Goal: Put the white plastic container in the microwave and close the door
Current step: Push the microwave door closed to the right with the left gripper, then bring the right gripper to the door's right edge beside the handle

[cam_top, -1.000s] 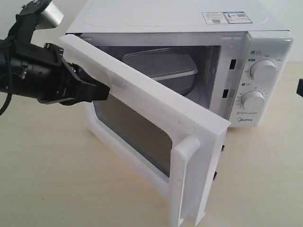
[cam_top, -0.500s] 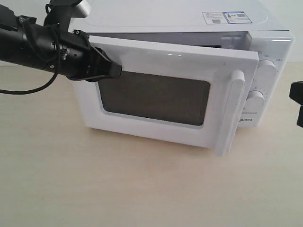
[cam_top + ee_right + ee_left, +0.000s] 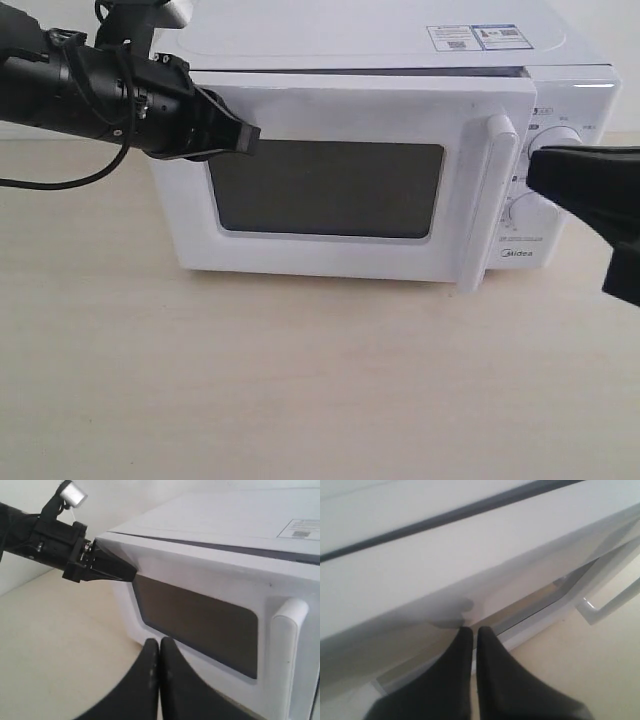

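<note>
Closing looks nearly done: the door (image 3: 330, 110) sits still slightly ajar on the microwave (image 3: 380, 40) by the tabletop's (image 3: 300, 380) far edge, the white plastic container unseen and presumably inside, while the left tool (image 3: 247, 138), closed and empty, is at the door's upper hinge-side corner and the right tool (image 3: 538, 172), likewise closed, hovers by the knobs (image 3: 527, 213), so likely only a latching push remains, and the Midea logo (image 3: 515, 256) is legible.

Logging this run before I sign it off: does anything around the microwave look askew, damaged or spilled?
Nothing stands out. The door sits slightly ajar on the microwave, its window unbroken, and the table shows no spill. The left gripper, shut, is at the door's upper corner away from the handle.
</note>
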